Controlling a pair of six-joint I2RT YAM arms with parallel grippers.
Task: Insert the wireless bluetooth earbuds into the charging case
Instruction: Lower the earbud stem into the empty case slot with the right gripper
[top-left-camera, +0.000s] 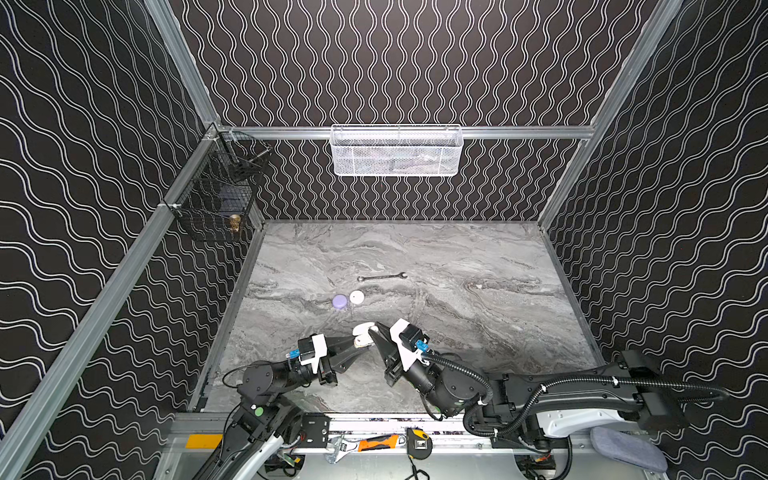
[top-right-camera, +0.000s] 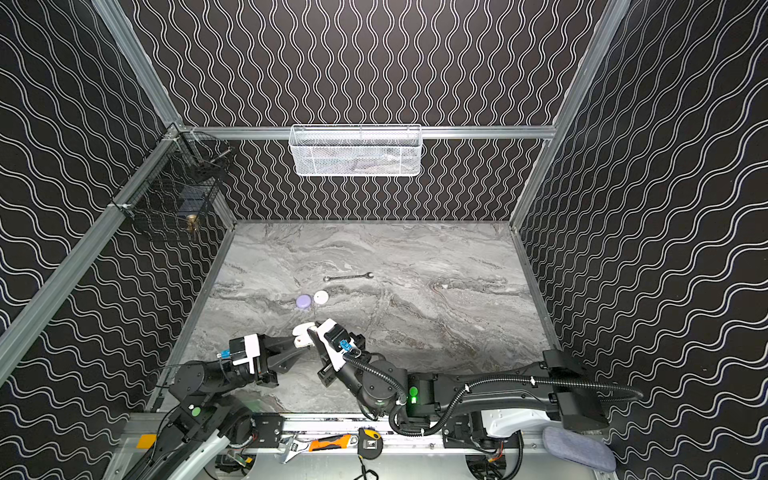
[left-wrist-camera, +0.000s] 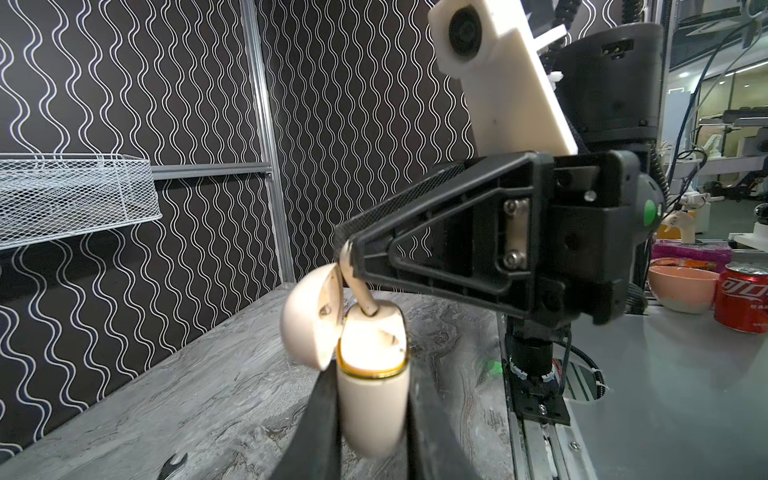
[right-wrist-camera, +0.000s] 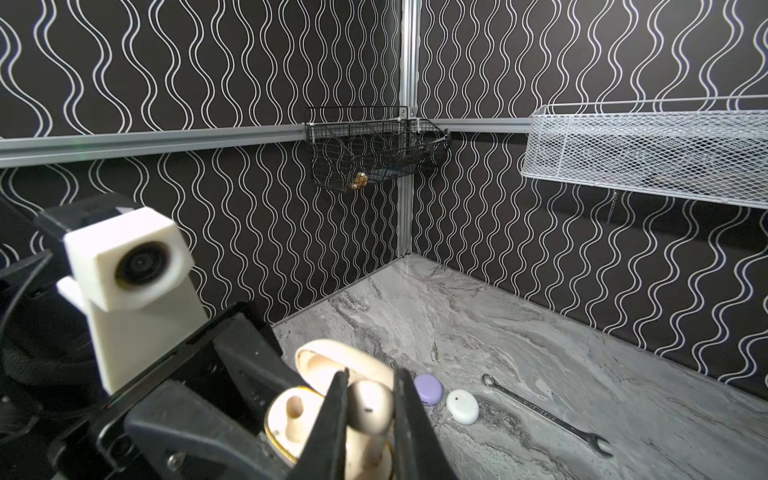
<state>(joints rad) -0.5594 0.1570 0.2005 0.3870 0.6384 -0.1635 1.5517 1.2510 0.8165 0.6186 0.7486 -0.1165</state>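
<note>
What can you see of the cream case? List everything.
The cream case is glossy plastic, pill-shaped, with a gold rim at its mouth. Its hinged lid stands open to one side. It stands roughly upright, clamped between the left gripper's fingers near the table's front. The right gripper holds an earbud whose stem enters one socket; the other socket looks empty.

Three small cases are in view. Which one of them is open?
The cream case in the left hand: its lid is flipped back. The purple case and the white case lie shut on the table.
</note>
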